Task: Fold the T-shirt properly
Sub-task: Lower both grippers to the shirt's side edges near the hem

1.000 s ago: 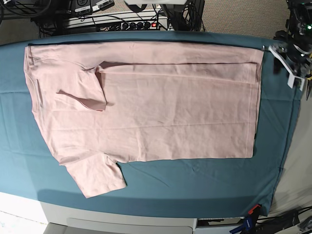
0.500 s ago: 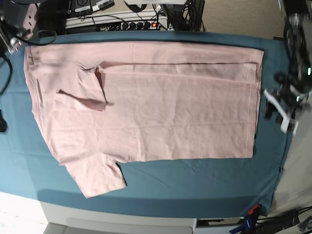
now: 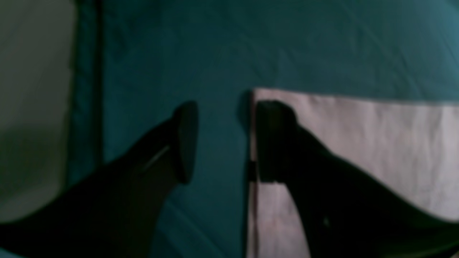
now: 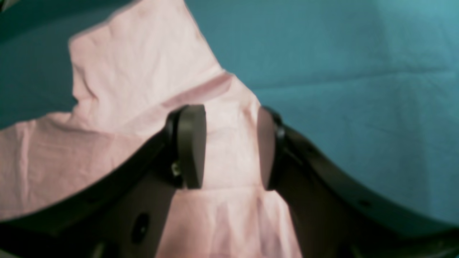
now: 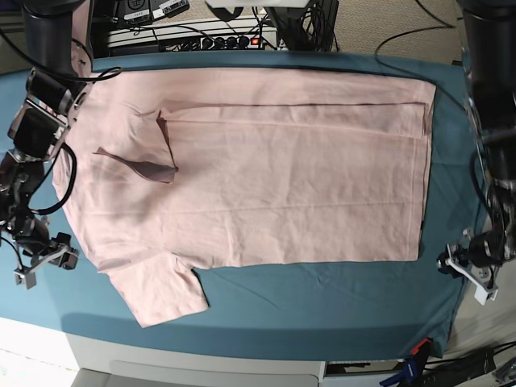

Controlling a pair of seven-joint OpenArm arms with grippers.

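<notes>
both claws down at the near corners

teal cloth [image 5: 322, 298] covers the table, and the shirt [image 5: 266, 185] lies flat on it, one side folded in. since half a second ago both arms have dropped toward the near edge. left claw [image 3: 222, 143], released, straddles the shirt's hem corner: one finger over pink, one over cloth. right claw [image 4: 229, 147], released, has shirt fabric between its fingers. left wrist view is dark and blurred.

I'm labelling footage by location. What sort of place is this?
Probably a robotics lab or workshop: a table under a teal cloth, a power strip and cables behind it, and a T-shirt laid out.
</notes>
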